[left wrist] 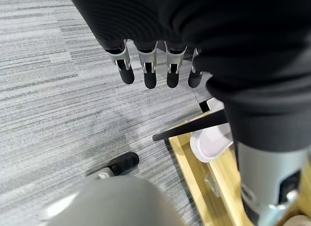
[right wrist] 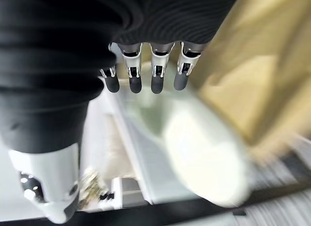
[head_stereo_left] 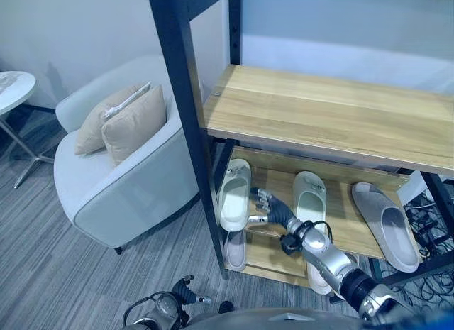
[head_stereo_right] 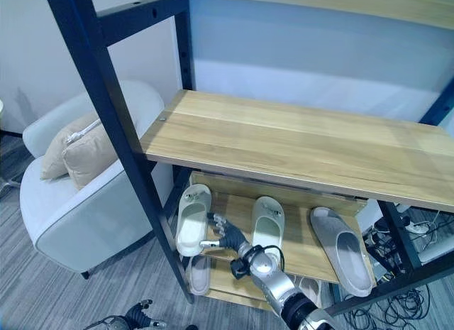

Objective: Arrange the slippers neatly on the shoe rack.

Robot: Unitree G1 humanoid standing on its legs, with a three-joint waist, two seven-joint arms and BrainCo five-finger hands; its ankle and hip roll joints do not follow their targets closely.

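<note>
The shoe rack [head_stereo_left: 186, 96] has a dark frame and wooden shelves. On its low shelf [head_stereo_left: 347, 216] lie a white slipper [head_stereo_left: 234, 195] at the left, a second white slipper [head_stereo_left: 310, 195] in the middle and a grey slipper [head_stereo_left: 386, 223] at the right. At least three more pale slippers [head_stereo_left: 235, 250] [head_stereo_left: 319, 280] lie on the bottom board. My right hand [head_stereo_left: 269, 208] is open between the two white slippers, its fingers spread at the left one's edge [right wrist: 204, 148]. My left hand [head_stereo_left: 181, 291] hangs open low over the carpet [left wrist: 58, 99].
A light grey armchair [head_stereo_left: 120, 181] with two beige cushions [head_stereo_left: 131, 121] stands left of the rack. A small round white table [head_stereo_left: 10, 85] is at the far left. The wide middle shelf [head_stereo_left: 333, 117] is bare. Cables lie on the floor at the right [head_stereo_left: 425, 216].
</note>
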